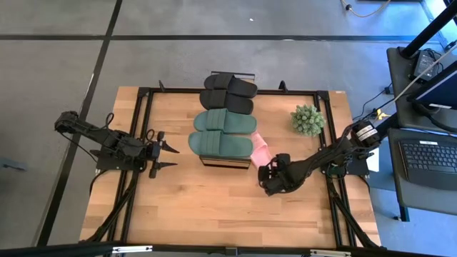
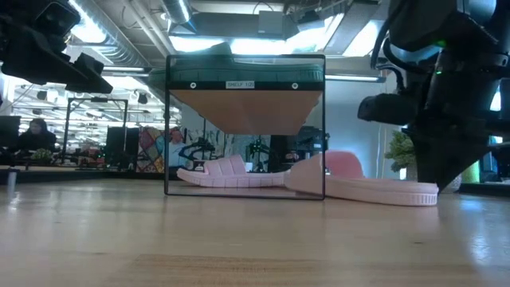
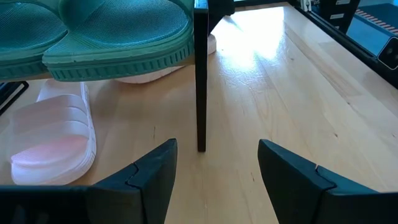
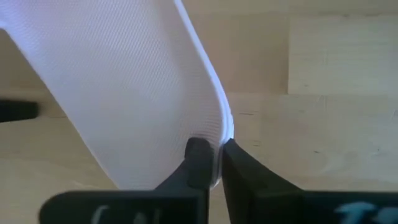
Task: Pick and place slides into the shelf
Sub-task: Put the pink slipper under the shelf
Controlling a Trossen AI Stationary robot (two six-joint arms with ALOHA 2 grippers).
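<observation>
The shelf (image 1: 227,161) stands mid-table, with a black pair of slides (image 1: 228,93) and a green pair (image 1: 223,132) on its boards. A pale pink slide (image 2: 366,187) lies on the tabletop, its strap end at the shelf's right leg and its heel end pointing right. My right gripper (image 4: 214,163) is shut on that heel end. A second pink slide (image 3: 53,140) lies under the shelf's lowest board. Left of the shelf, my left gripper (image 3: 214,168) hovers open in front of a black leg (image 3: 200,81). My right gripper pinches the pink slide's rim (image 4: 219,134) at the heel end between its two fingers. One finger (image 4: 198,155) is on the footbed and the other against the outer edge. The fingers come steeply from above, from the table's right. The slide's sole rests on the table.
A small green potted plant (image 1: 307,120) stands on the far right of the table, behind my right arm. Bare wood (image 1: 214,207) stretches along the near side of the table. Black frame rails (image 1: 143,107) run along the table's left and right sides.
</observation>
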